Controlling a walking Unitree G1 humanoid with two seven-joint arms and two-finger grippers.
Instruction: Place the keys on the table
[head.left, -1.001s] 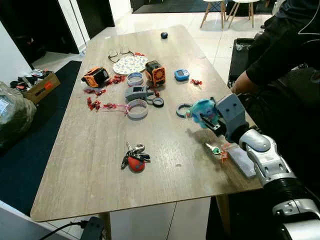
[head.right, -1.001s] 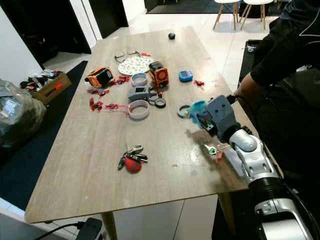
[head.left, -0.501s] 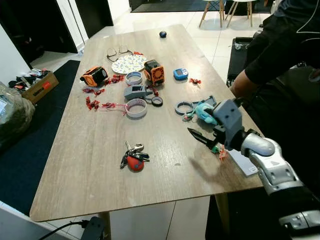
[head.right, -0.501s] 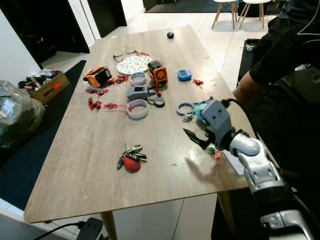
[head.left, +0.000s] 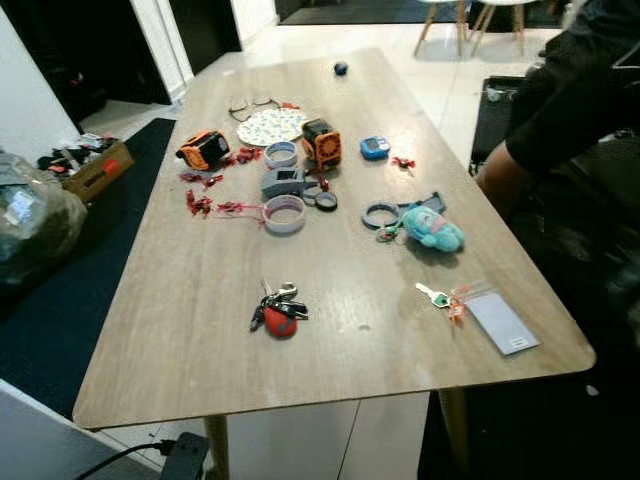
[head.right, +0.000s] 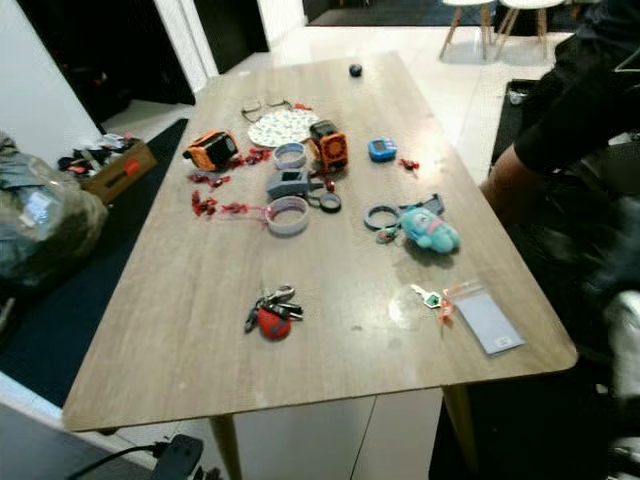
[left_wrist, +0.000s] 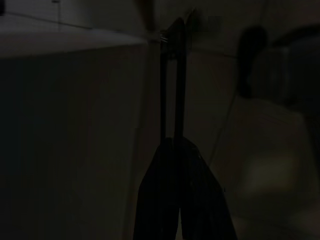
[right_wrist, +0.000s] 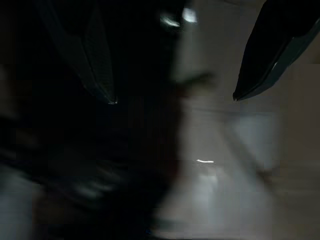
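Observation:
The bunch of keys with a teal plush toy (head.left: 432, 228) lies on the wooden table (head.left: 200, 300) towards its right side, beside a grey ring (head.left: 380, 215). Nothing is touching it. A second bunch with a red fob (head.left: 278, 312) lies near the front middle. A small green-headed key (head.left: 432, 294) lies next to a clear card holder (head.left: 500, 322) at the front right. In the blurred right wrist view, my right gripper (right_wrist: 174, 99) is open with nothing between its fingers. My left gripper (left_wrist: 172, 30) hangs shut in the dark.
A person in a dark shorts sits at the table's right edge, knee (head.left: 500, 175) close to it. Tape rolls (head.left: 285, 212), an orange tool (head.left: 203, 150), a patterned plate (head.left: 268, 126), a blue timer (head.left: 375, 147) and red clips lie at the back. A bag (head.left: 30, 225) sits on the floor to the left.
My right arm held the plush keys above the table, let them go, then pulled back off the table and out of the head views. The camera shifted slightly.

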